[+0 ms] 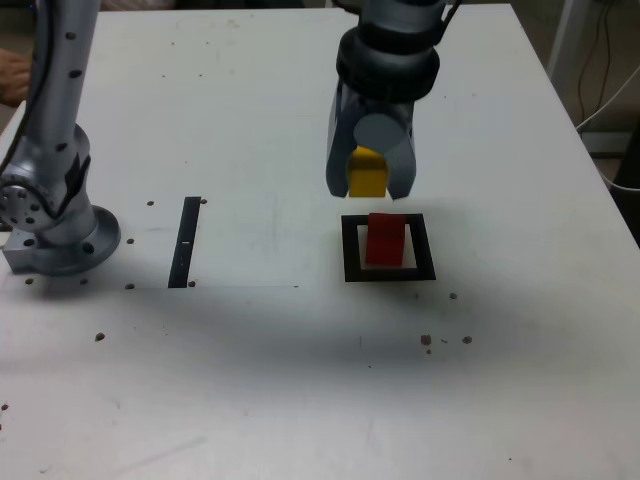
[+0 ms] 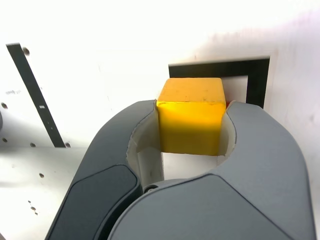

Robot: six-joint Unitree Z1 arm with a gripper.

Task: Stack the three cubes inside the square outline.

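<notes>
We've got the gripper (image 1: 369, 178) clamped on the yellow cube (image 1: 367, 174) by its flat sides, hanging above the red cube (image 1: 384, 239) inside the square outline (image 1: 350, 248), and it looks light, rigid, matte, easy to grip, with bare table (image 1: 520, 340) all round.

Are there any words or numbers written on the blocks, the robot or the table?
None: no words, numbers or logos show in either view.
Yellow cube: plain faces.
Red cube: plain.
Square outline: only a black border.
Black strip: a tiny pale mark, too small to read.
Gripper: no label visible.
</notes>
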